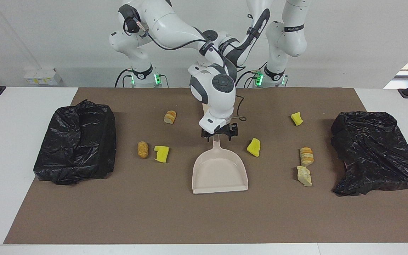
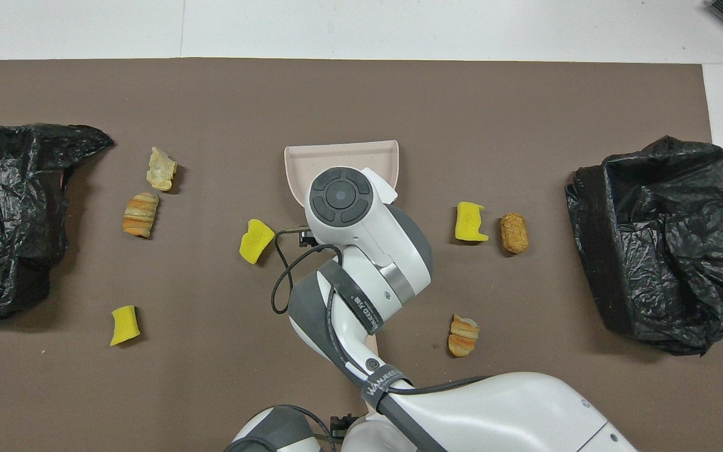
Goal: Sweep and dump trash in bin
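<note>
Bare brown mat [image 1: 154, 219] fronts the dustpan [image 1: 220, 172] lip, free to its edge. Right gripper [image 1: 219, 135] sits at the pan's handle; it is open, not clamped. Trash [image 1: 254, 147] lies scattered both sides of the pan, none inside. Left gripper barely in view.

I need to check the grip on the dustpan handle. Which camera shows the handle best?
The facing view: the dustpan handle runs up under the right end effector. In the overhead view the right arm covers the handle, leaving only the pan's open end visible.
</note>
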Available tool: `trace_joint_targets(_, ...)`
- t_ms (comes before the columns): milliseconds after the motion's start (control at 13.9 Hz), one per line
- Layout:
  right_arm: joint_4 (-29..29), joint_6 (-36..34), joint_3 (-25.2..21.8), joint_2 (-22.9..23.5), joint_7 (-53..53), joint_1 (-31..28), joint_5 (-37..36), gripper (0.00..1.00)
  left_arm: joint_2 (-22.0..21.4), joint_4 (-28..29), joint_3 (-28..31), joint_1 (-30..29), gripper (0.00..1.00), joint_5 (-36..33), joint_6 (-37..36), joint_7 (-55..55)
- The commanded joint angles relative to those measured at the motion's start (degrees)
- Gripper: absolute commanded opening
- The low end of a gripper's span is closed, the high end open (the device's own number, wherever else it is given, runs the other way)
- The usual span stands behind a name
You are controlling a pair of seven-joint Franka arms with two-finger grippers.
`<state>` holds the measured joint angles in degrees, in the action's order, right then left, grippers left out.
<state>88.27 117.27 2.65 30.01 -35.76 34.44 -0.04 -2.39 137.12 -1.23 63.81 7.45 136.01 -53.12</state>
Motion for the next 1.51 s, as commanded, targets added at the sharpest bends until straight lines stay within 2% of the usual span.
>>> trace_joint_targets(0, 5.8, 2.0, 0.3, -4.0, 1.3, -0.4, 1.2, 0.87, -1.9, 0.7, 1.0, 1.1, 0.95, 0.8, -1.7, 0.2)
trace_joint_targets(72, 5.6, 2.0, 0.3, -4.0, 1.2, -0.4, 1.2, 0.76, -1.9, 0.7, 1.0, 1.0, 0.75, 0.8, -1.9, 0.4)
trace_joint_targets(144, 5.6, 2.0, 0.3, -4.0, 1.2, -0.4, 1.2, 0.66, -1.9, 0.7, 1.0, 1.0, 0.44, 0.8, -2.0, 0.1)
trace_joint_targets(215, 5.8, 1.9, 0.3, -4.0, 1.4, -0.4, 1.2, 0.63, -2.0, 0.7, 1.0, 1.1, 0.17, 0.8, -2.0, 0.0)
trace_joint_targets(287, 5.9, 1.7, 0.3, -4.1, 1.3, -0.4, 1.3, 0.59, -2.0, 0.7, 1.0, 1.0, 0.0, 0.9, -2.1, -0.8)
trace_joint_targets(574, 6.0, 0.8, 0.3, -4.3, 1.0, -0.4, 1.4, 0.33, -2.0, 0.5, 1.0, 0.6, 0.0, 0.8, -2.9, -1.8)
trace_joint_targets(646, 6.1, 0.8, 0.3, -4.5, 1.6, -0.4, 1.4, 0.14, -2.1, 0.4, 1.0, 0.6, 0.0, 0.8, -3.8, -1.7)
trace_joint_targets(718, 6.1, 0.7, 0.3, -4.6, 3.0, -0.4, 1.2, 0.0, -2.3, 0.4, 1.0, 0.4, 0.0, 0.9, -5.7, -1.7)
trace_joint_targets(861, 5.9, -0.2, 0.3, -5.7, 10.1, -1.1, 1.2, 0.0, -4.9, 0.9, 1.3, -0.7, 0.0, 0.8, -11.6, -0.8)
trace_joint_targets(1077, 5.7, -3.4, 0.2, -8.8, 19.6, -3.9, 1.2, 0.0, -9.1, 2.1, 1.4, -4.5, 0.0, 0.6, -15.8, 2.2)
trace_joint_targets(1220, 5.6, -3.6, 0.2, -10.3, 31.6, -6.7, 0.9, 0.0, -11.2, 2.1, 1.4, -7.2, 0.0, 0.3, -19.5, 3.1)
trace_joint_targets(1436, 5.4, -6.2, 0.2, -10.8, 53.6, -10.7, 0.6, 0.0, -15.3, 1.3, 1.6, -16.3, 0.0, 0.1, -26.2, 4.4)
